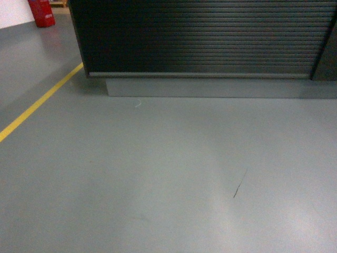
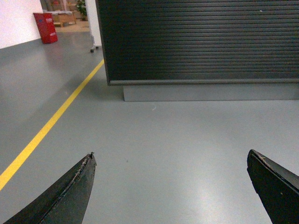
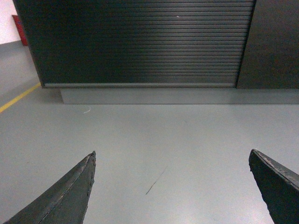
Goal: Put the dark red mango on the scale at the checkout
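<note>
My left claw and right claw both gape wide, empty, low over grey floor. Dark red mango and scale not visible. Checkout ahead. Approach step; next: find the mango.

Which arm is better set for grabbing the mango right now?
Neither. Left gripper and right gripper both hang open over bare floor, facing the checkout. No mango or scale is in view.

ribbed black checkout, smooth floor
</note>
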